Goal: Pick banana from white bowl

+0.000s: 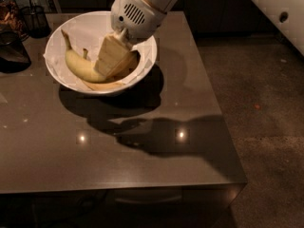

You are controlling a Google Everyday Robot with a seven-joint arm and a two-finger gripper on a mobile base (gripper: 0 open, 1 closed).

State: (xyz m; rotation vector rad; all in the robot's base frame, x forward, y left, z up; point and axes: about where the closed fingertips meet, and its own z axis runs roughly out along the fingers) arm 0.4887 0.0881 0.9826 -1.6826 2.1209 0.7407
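The white bowl [56, 64], lined with crumpled white paper, stands at the back left of the brown table. A plump yellow banana [80, 66] lies across it, its stem pointing up and left. A second banana [103, 85] shows partly along the bowl's near inner wall. My gripper [110, 61] reaches down into the bowl from the upper right. Its beige fingers [114, 51] are closed around the middle of the plump banana, which they hide.
A dark wire-mesh cup [36, 19] stands at the table's back left, beside the bowl. A dark object [11, 51] sits at the left edge. The table [142, 165] ends at the front and right, with bare floor [266, 108] beyond. My white body [280, 8] fills the top right.
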